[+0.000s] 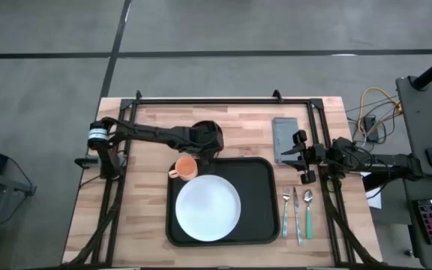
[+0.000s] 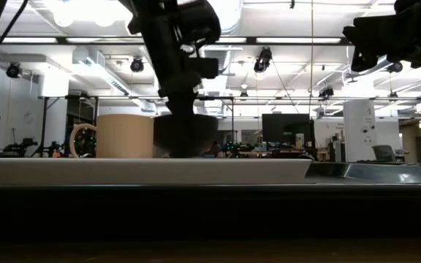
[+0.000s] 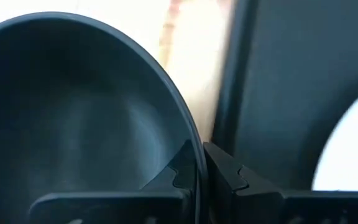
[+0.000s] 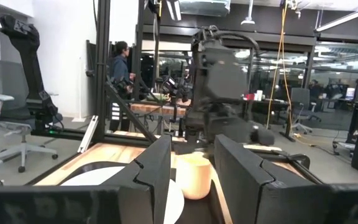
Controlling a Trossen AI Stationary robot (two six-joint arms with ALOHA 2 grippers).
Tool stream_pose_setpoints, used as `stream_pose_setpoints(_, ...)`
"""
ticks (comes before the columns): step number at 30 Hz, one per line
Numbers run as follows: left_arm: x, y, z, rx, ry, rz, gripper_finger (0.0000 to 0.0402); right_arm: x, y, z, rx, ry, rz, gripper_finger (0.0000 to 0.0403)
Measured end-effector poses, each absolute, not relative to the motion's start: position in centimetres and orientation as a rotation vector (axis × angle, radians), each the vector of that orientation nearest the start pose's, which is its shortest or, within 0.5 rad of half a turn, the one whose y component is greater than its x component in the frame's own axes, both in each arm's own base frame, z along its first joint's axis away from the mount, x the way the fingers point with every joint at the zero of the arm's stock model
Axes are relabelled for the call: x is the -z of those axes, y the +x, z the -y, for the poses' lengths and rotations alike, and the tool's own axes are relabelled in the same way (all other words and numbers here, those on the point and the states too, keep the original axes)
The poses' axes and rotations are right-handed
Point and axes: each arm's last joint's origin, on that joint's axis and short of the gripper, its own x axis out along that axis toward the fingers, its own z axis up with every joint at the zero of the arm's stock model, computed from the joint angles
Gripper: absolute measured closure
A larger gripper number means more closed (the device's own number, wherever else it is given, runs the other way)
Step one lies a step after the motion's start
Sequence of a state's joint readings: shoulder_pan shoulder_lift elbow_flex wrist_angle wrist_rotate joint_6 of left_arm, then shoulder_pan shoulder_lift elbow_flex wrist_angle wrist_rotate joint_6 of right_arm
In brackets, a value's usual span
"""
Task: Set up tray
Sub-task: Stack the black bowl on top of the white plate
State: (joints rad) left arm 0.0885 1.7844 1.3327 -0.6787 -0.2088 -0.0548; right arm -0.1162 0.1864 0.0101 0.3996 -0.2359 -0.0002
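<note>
The black tray [image 1: 257,196] lies flat in the middle of the worktop [image 1: 141,232]. A white plate [image 1: 207,208] sits on it, and an orange cup [image 1: 185,167] stands at its far left corner. The left gripper [image 3: 199,167] is at the tray's far edge, its fingers [image 3: 225,171] pinching the rim of a dark bowl [image 3: 73,118]. The bowl is just past the tray, though whether it rests on the worktop or is held up above it is hard to tell. The right gripper [image 1: 297,156] hangs above the worktop beside a grey napkin [image 1: 284,138], fingers spread apart. A fork [image 1: 286,211], knife [image 1: 297,215] and spoon [image 1: 308,213] lie right of the tray.

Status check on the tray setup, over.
Left gripper shut on dark bowl at tray's far edge. Right gripper open, waiting by napkin. Plate, cup on tray.
</note>
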Motion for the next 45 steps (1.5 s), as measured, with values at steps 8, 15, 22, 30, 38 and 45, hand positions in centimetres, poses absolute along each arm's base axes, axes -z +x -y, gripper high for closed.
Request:
stream_pose_setpoints(8, -23.6, 36.7, 1.0, -0.195, 0.127, -1.103, 0.0401, -19.0, 10.6, 0.6, -0.119, -0.040, 0.220, 0.0291)
stream_pose_setpoints(15, -25.6, 37.1, 5.3, -0.095, 0.177, -1.033, 0.0401, -19.0, 10.6, 0.6, -0.119, -0.040, 0.220, 0.0291)
stream_pose_setpoints(22, -26.7, 36.7, 9.0, -0.005, 0.220, -0.995, 0.0401, -19.0, 10.6, 0.6, -0.119, -0.040, 0.219, 0.0291)
stream_pose_setpoints(30, -25.8, 35.4, 12.4, 0.069, 0.255, -1.017, 0.0401, -19.0, 10.6, 0.6, -0.118, -0.043, 0.220, 0.0291)
stream_pose_setpoints(38, -25.6, 34.2, 15.3, 0.130, 0.279, -1.013, 0.0402, -19.0, 10.6, 0.6, -0.118, -0.043, 0.220, 0.0291)
stream_pose_setpoints(45, -23.5, 34.3, 16.8, 0.165, 0.309, -1.063, 0.0402, -19.0, 10.6, 0.6, -0.118, -0.043, 0.220, 0.0291)
